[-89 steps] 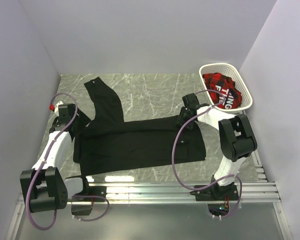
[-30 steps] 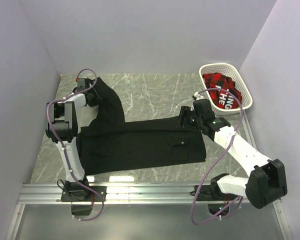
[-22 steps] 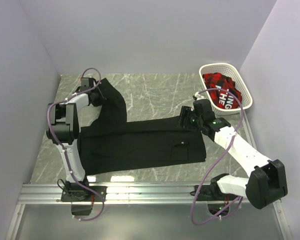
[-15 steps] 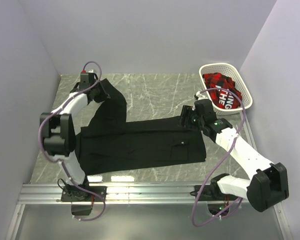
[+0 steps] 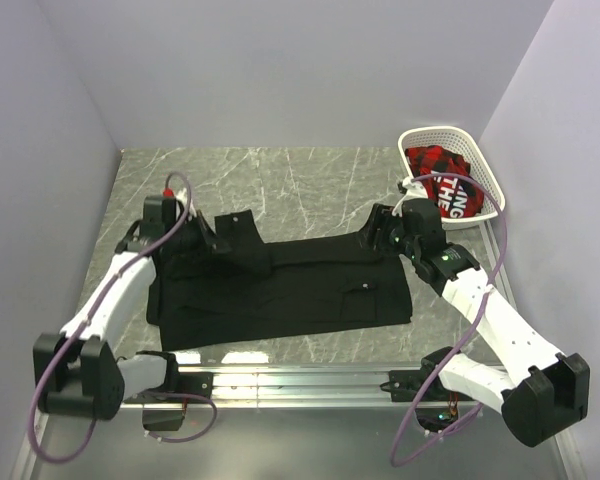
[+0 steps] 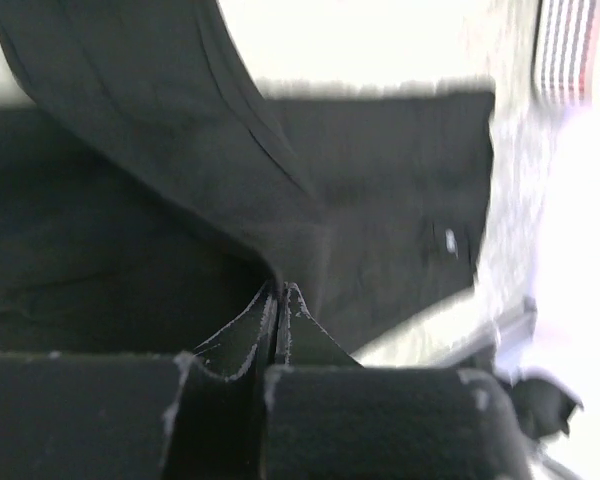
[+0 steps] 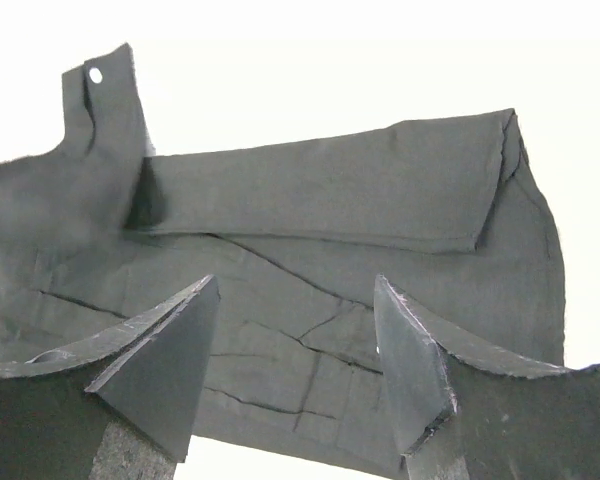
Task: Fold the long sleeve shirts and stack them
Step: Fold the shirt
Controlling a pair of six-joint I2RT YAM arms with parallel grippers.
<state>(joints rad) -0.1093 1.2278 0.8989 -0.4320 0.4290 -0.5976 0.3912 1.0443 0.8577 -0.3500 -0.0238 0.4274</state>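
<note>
On the left, our left gripper is pinched tight on the sleeve of the black shirt, and we judge it means to lay that sleeve across the body for the fold. The shirt lies flat on the table. Our right gripper hovers over the shirt's far right corner, jaws wide, holding nothing, perhaps ready to pin it. The white basket sits just beyond.

A: Where could you pass?
B: You had bare marble table free beyond the black shirt.
A: What stood in your way?
B: The white basket sat near your right gripper, in the far right corner; the shirt covered the table's near middle.
</note>
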